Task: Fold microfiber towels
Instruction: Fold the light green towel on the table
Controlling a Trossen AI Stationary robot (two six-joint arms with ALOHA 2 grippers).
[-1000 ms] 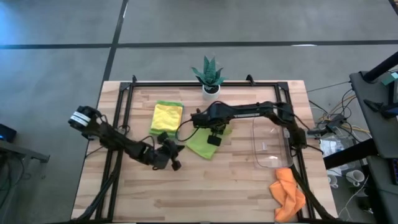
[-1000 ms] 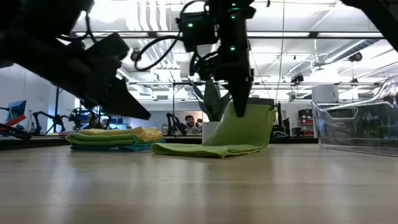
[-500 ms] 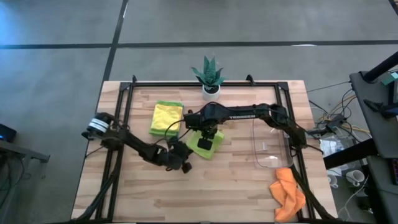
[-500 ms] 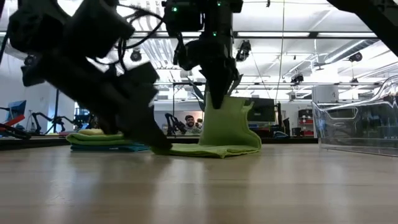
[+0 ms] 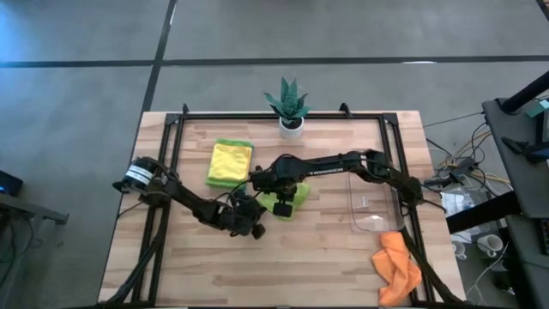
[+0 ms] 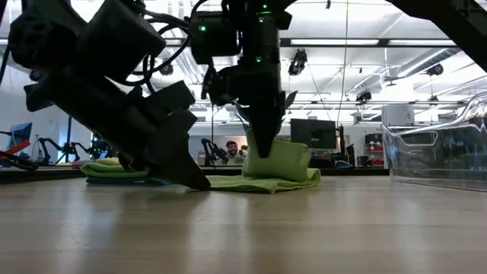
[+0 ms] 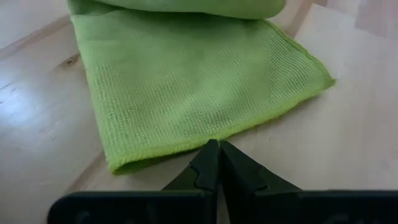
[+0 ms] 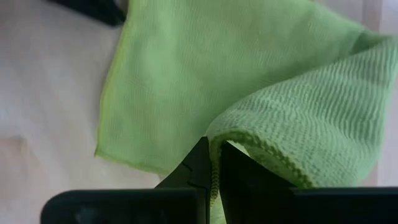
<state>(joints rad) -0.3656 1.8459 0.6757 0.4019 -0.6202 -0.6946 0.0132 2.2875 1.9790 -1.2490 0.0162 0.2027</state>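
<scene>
A lime green microfiber towel point(image 5: 299, 191) lies mid-table, its lower layer flat on the wood point(image 7: 186, 81). One edge is raised and bent over it point(image 6: 285, 161). My right gripper point(image 6: 262, 152) points down over the towel, shut on that raised edge. My left gripper point(image 5: 256, 228) slants down from the near left, shut, with its tip at the towel's near hem point(image 7: 214, 144). A folded stack with a yellow towel point(image 5: 230, 160) on top lies to the far left. An orange towel point(image 5: 396, 266) lies crumpled at the near right corner. My left gripper's shut fingertips point(image 7: 209, 155) meet the flat layer's near hem point(image 7: 186, 142), slanting down from the near left. I cannot tell whether they rest on the cloth or on the wood beside it. My right gripper pinches the raised hem point(image 8: 239, 138) between its two fingers from above. The held part arches slackly over the flat layer.
A clear plastic tray point(image 5: 374, 203) stands right of the towel. A small potted plant point(image 5: 289, 104) stands at the far edge. A black frame point(image 5: 171, 154) runs along the table's sides. Bare wood lies toward the near edge.
My right gripper has gone down and toward the near left with the held edge, so the upright flap has sunk and bent over the flat layer. My left gripper has dropped and gone right to the towel's near hem.
</scene>
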